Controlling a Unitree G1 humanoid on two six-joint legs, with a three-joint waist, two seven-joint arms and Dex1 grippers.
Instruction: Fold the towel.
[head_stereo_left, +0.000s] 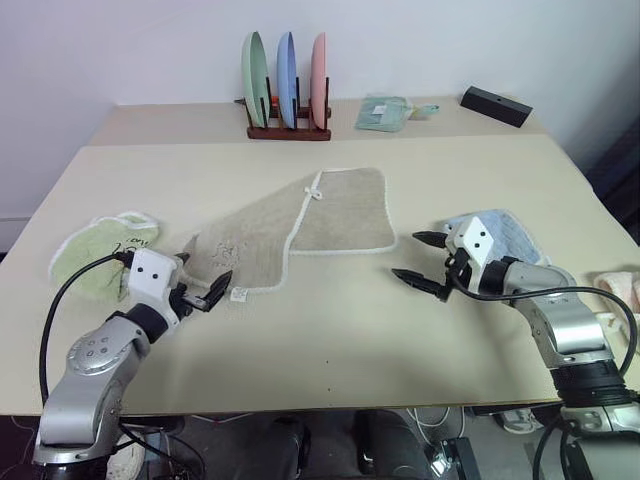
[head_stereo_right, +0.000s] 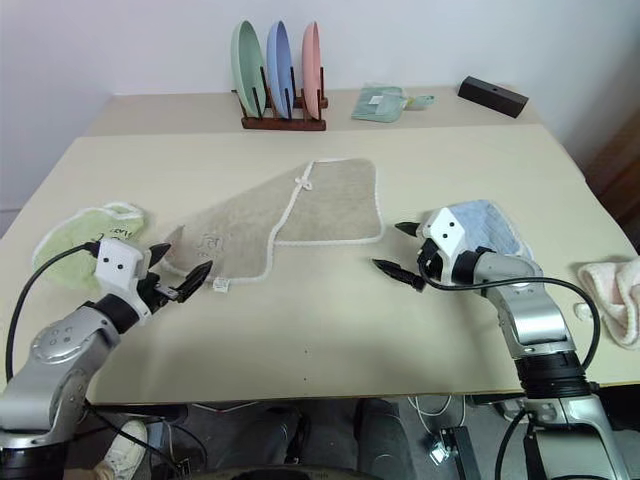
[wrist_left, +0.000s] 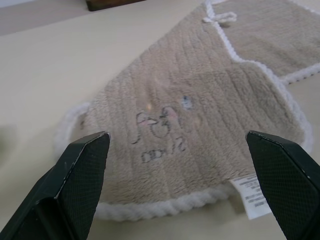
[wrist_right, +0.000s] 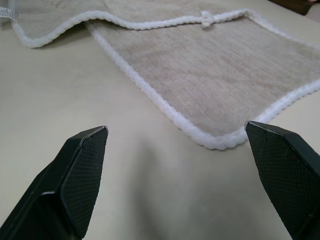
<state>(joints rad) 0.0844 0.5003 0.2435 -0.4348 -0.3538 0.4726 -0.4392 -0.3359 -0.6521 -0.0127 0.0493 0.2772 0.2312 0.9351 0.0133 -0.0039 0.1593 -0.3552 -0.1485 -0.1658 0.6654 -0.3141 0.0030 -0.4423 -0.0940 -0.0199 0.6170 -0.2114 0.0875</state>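
Your towel (head_stereo_left: 300, 225) lies partly folded at the middle of the desk (head_stereo_left: 330, 340). The left gripper (head_stereo_left: 200, 290) hovers at its near left corner, jaws spread. The right gripper (head_stereo_left: 420, 262) hovers just right of it, jaws spread, both empty.

Bright, even light w/ soft shadows; wrist views sharp, no glare.

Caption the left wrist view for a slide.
Open left pincer poised before the beige towel's embroidered corner.

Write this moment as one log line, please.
towel: partly folded on table | left gripper: open, at its corner | right gripper: open, beside it
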